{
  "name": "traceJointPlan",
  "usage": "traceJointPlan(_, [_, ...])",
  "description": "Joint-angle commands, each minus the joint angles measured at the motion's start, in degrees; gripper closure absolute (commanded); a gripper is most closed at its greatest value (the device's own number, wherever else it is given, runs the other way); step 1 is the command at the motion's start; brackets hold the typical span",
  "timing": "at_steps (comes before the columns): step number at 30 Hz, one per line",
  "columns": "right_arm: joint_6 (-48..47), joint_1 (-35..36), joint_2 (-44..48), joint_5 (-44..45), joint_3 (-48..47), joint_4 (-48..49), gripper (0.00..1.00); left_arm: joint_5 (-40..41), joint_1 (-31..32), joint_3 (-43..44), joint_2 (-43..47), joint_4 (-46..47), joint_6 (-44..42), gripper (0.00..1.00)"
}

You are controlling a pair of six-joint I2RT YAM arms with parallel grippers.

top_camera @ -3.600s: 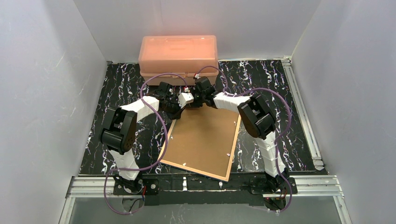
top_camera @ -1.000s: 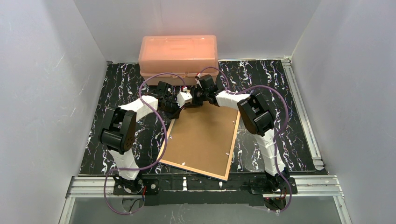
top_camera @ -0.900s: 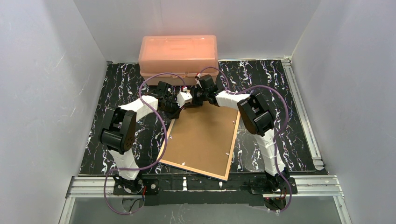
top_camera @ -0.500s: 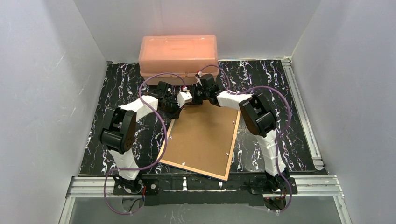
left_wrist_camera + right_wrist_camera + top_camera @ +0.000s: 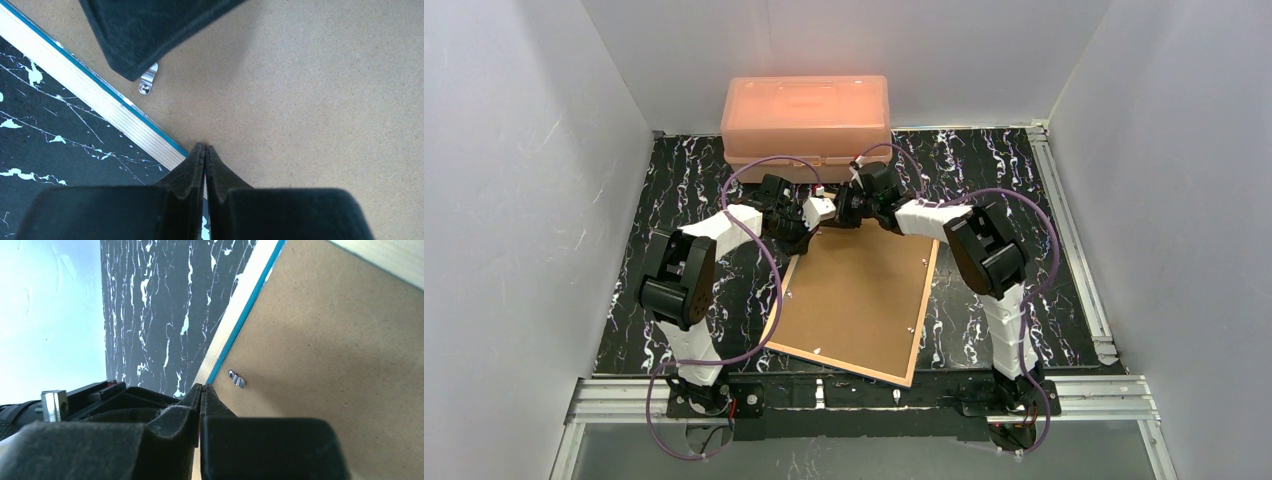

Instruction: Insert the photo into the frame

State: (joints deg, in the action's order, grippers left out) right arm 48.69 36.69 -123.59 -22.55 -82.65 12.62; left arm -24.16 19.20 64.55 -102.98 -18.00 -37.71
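The table (image 5: 674, 200) under me is a flat black slab veined with white like marble. At its far edge sits a salmon-pink plastic box (image 5: 804, 110), round-cornered and faintly translucent. The frame (image 5: 854, 300) lies face down in the middle of the table, skewed to its edges. What shows is a broad rectangle of matte brown fibreboard backing (image 5: 310, 100), finely speckled. It is rimmed by a pale wooden edge (image 5: 95, 100) with lined grain and a thin bright blue strip along it (the front colour just peeping out). Both my arms reach to the frame's far-left corner. My left jaws are pressed together, their black textured pads (image 5: 192, 172) pointing down at the wooden rim. My right jaws are pressed together too, with nothing seen between them, just beside a small shiny metal clip (image 5: 236, 379) screwed into the backing.
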Motion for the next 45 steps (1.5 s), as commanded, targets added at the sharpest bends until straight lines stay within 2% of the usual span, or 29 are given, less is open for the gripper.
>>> traceJointPlan(1, [1.7,0.7,-2.4,-0.9,-1.0,0.4,0.9,3.9,-0.8,-1.5,-1.2,-5.4,-0.8,1.0])
traceJointPlan(12, [0.5,0.8,-5.5,0.8,-4.5,-5.9,0.9,3.9,-0.9,-1.7,-1.0,-5.2,-0.8,1.0])
traceJointPlan(30, [-0.8,1.1,-9.0,1.2,-9.7,-8.8,0.9,3.4,-0.8,-1.6,-0.9,-5.1,-0.9,1.0])
traceJointPlan(45, [-6.6,2.2,-10.2,1.2,-14.7,-16.0,0.9,3.0,-0.8,-1.0,-0.8,-5.6,-0.5,1.0])
